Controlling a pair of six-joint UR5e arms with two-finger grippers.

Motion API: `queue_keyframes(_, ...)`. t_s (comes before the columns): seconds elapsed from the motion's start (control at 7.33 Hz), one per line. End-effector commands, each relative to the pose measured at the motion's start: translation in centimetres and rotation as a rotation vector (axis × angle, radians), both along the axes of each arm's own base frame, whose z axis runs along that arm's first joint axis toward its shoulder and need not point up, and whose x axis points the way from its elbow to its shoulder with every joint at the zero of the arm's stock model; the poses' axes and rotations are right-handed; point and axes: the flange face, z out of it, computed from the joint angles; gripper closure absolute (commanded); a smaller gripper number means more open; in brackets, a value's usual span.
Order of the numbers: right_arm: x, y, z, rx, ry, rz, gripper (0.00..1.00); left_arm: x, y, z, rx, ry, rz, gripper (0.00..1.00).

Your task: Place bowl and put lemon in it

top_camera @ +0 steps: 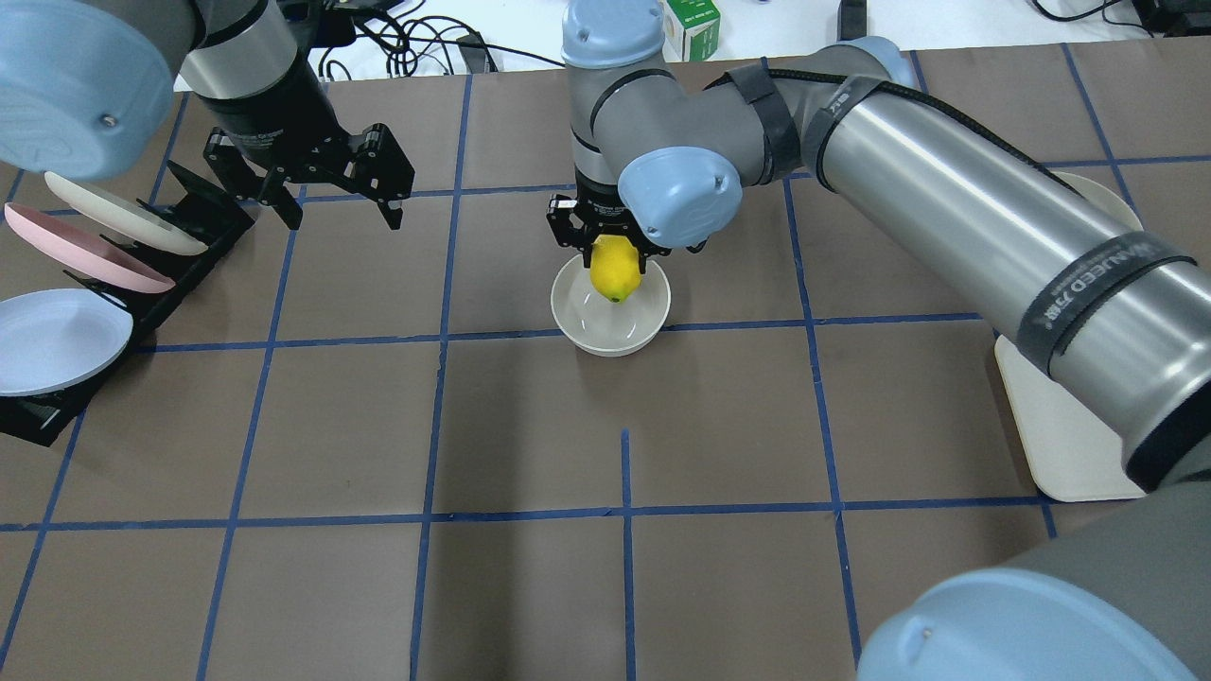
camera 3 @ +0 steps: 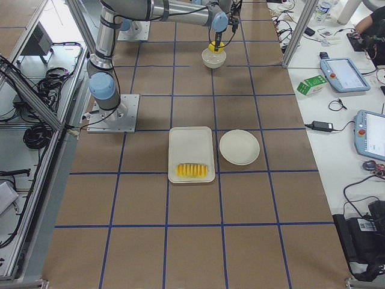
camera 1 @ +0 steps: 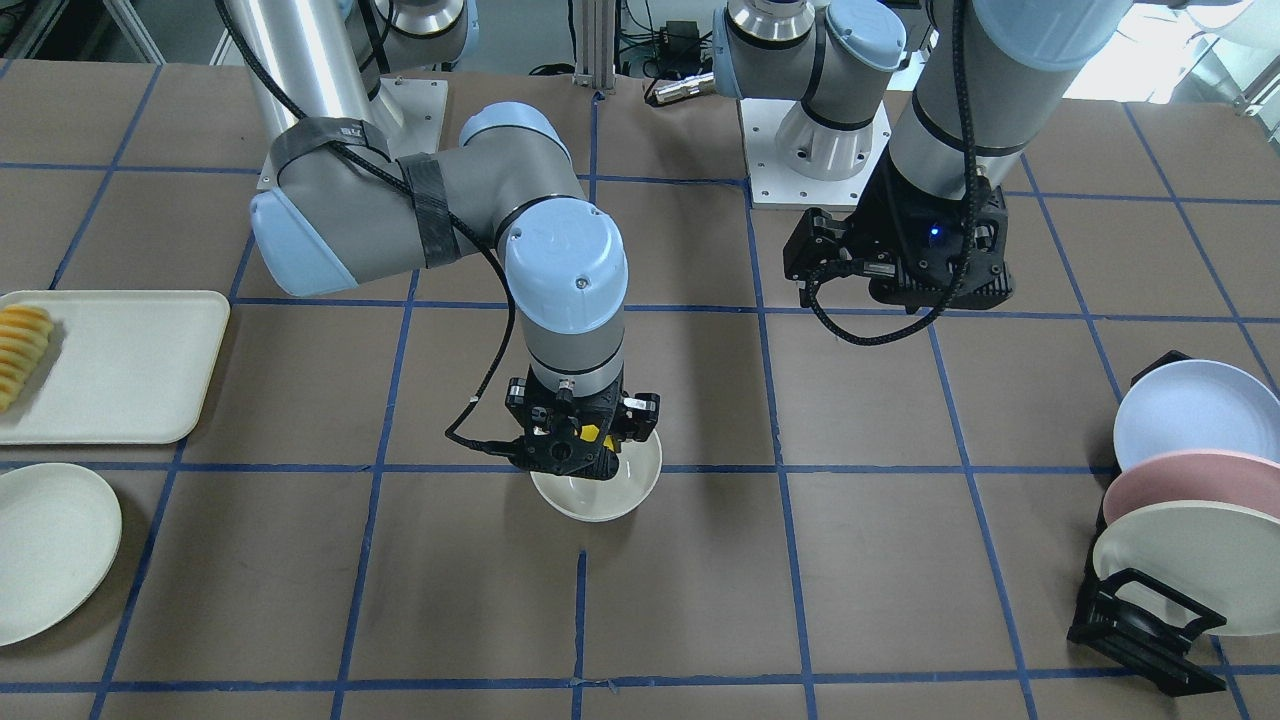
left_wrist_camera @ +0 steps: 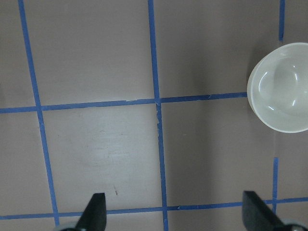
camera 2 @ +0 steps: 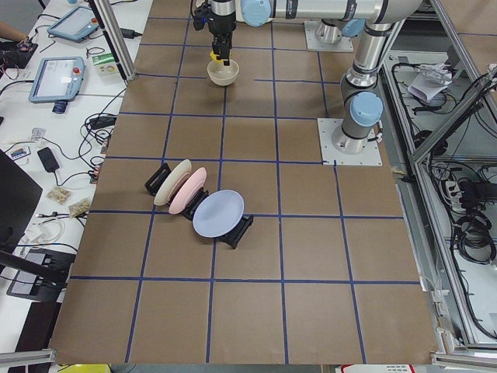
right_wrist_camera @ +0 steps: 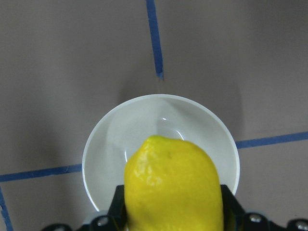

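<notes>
The off-white bowl stands on the brown table near its middle; it also shows in the front view and the left wrist view. My right gripper is shut on the yellow lemon and holds it point down just over the bowl. In the right wrist view the lemon sits between the jaws above the bowl. My left gripper is open and empty, above the table to the bowl's left, near the plate rack.
A black rack with pastel plates stands at the robot's left. A cream tray with a ridged bread roll and a flat white plate lie at the robot's right. A green carton sits beyond the far edge.
</notes>
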Motion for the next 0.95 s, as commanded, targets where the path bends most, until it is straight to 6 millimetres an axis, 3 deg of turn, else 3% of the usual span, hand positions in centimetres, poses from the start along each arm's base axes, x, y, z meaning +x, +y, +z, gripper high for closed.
queue_keyframes(0.0, -0.1, 1.1, -3.2, 0.025, 0.007, 0.01, 1.0, 0.1, 0.1, -0.2, 0.004, -0.006, 0.002, 0.0)
queue_keyframes(0.41, 0.4, -0.4, -6.7, 0.0, 0.0, 0.016, 1.0, 0.1, 0.1, 0.0, 0.0, -0.005, 0.002, 0.0)
queue_keyframes(0.55, 0.4, -0.4, -6.9, -0.001, -0.002, 0.016, 1.0, 0.1, 0.1, 0.0, 0.0, -0.002, 0.002, 0.0)
queue_keyframes(0.68, 0.4, -0.3, -7.2, 0.004, 0.0, 0.012, 0.74, 0.1, 0.1, 0.0, 0.0, -0.002, 0.002, 0.0)
queue_keyframes(0.82, 0.4, -0.3, -7.6, 0.009, 0.002, 0.013, 0.61, 0.2, 0.1, 0.0, 0.0, -0.005, 0.004, 0.0)
